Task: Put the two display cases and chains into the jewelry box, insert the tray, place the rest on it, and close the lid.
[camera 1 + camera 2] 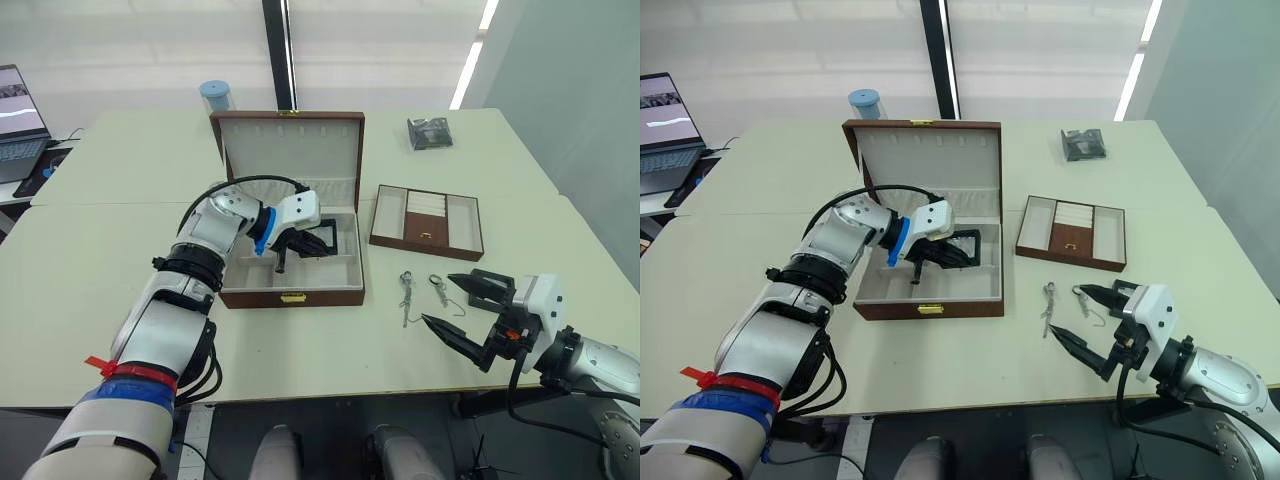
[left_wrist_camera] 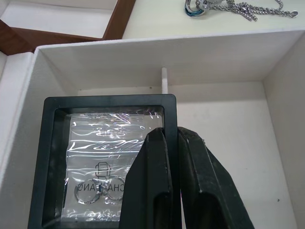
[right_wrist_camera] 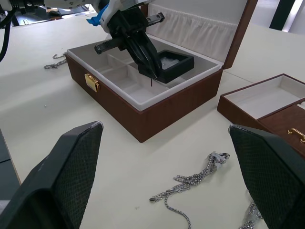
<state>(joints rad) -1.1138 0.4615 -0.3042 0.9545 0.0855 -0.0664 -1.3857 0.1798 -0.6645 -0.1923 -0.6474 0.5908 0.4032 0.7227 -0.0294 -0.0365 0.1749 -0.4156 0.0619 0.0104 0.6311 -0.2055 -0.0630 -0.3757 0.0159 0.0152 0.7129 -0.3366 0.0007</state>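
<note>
Inside jewelry box (image 1: 292,286) | left gripper (image 2: 174,183) pinches display case (image 2: 57,157) | right gripper (image 1: 458,305) agape, empty

**Table layout**

Jewelry box (image 1: 290,285) centre, lid (image 1: 288,150) upright behind; one display case (image 3: 174,64) inside its right compartment. Tray (image 1: 427,221) right of box; chains (image 1: 420,292) in front of tray; packet (image 1: 430,132) far behind

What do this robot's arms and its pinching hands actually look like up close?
Both arms are glossy white and silver shells joined by black rings, with black cables looping alongside. The left arm has a blue collar at the wrist, red tape and a blue band near the shoulder. The left gripper and the right gripper each have two long black tapering fingers on a white block; the right gripper's pads look finely cross-hatched.
</note>
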